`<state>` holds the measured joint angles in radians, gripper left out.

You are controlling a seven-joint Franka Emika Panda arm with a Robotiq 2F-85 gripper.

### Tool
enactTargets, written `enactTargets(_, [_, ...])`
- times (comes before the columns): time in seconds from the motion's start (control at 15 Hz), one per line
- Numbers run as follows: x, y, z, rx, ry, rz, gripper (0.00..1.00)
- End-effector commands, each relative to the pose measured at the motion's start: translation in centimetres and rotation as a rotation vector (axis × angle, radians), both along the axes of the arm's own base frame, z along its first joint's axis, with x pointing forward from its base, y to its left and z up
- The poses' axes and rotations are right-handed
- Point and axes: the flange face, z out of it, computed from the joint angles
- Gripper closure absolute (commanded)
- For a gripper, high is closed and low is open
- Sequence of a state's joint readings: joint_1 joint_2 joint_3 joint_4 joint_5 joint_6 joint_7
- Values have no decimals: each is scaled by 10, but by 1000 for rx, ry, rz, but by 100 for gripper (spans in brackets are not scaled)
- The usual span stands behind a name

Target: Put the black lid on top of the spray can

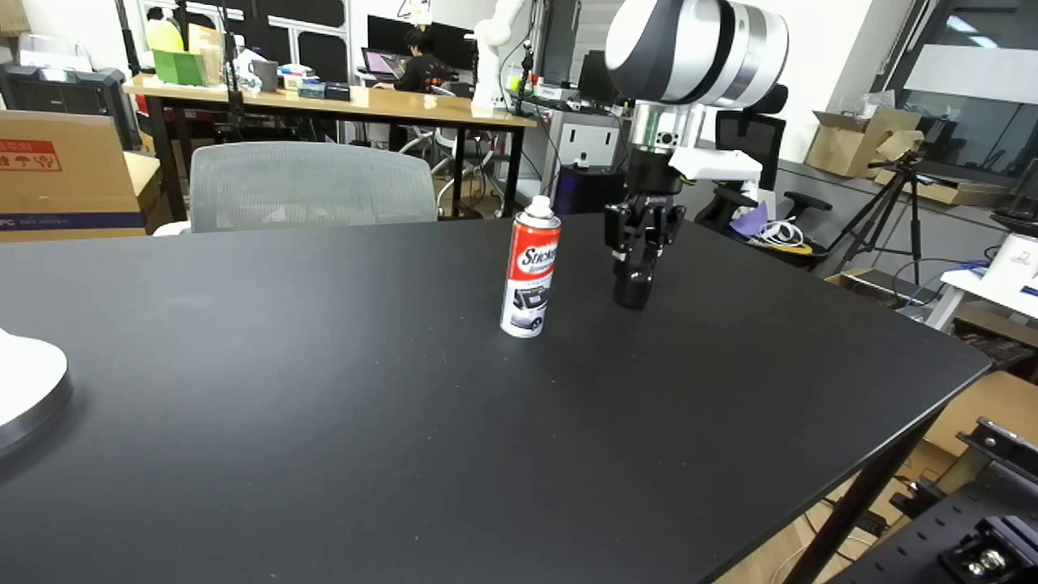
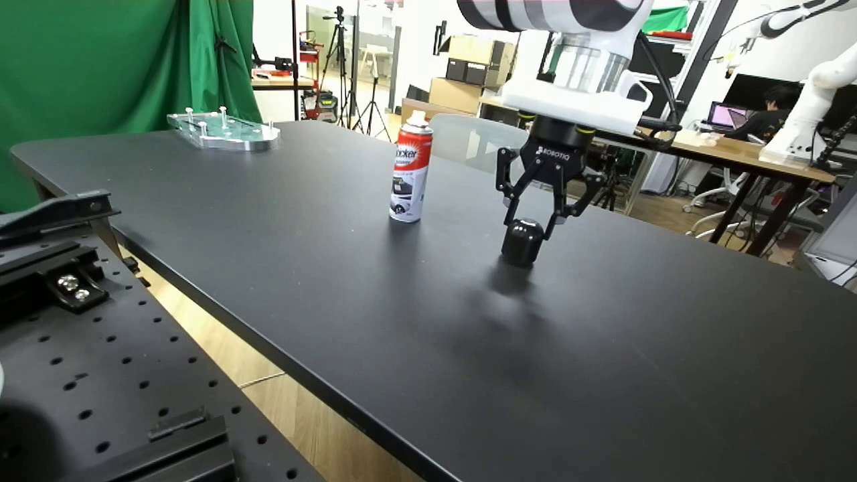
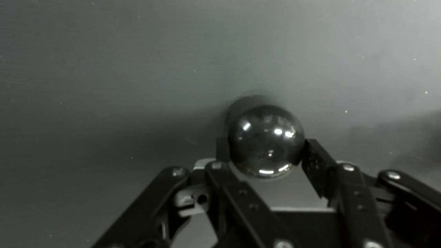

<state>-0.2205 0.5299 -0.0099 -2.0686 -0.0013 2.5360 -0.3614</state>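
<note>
The spray can point(image 1: 529, 272) stands upright on the black table, with a red and white label and a bare white nozzle on top. It also shows in an exterior view point(image 2: 410, 171) and is out of the wrist view. My gripper point(image 2: 530, 226) points down beside the can, apart from it. Its fingers are shut on the sides of the black lid point(image 2: 522, 244), a glossy dome-topped cap held upright. The lid seems to hang slightly above the table. In the wrist view the lid point(image 3: 265, 137) sits between both fingertips point(image 3: 264, 150), its dome facing the camera.
The black table point(image 1: 365, 422) carries a white round-edged object point(image 1: 28, 389) at one side. A clear plate with metal posts point(image 2: 224, 132) lies on the far end. A grey chair point(image 1: 312, 186) stands behind the table. A black perforated board point(image 2: 134, 361) adjoins the table edge.
</note>
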Motion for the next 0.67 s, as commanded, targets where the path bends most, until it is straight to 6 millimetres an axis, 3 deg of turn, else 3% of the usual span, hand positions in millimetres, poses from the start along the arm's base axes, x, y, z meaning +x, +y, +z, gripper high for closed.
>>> enactTargets(0.0, [-4, 19, 43, -24, -32, 17, 69])
enactTargets(0.2, [-4, 43, 78, -41, -57, 59, 69])
enactTargets(0.6, [-14, 112, 156, -103, -108, 188, 69])
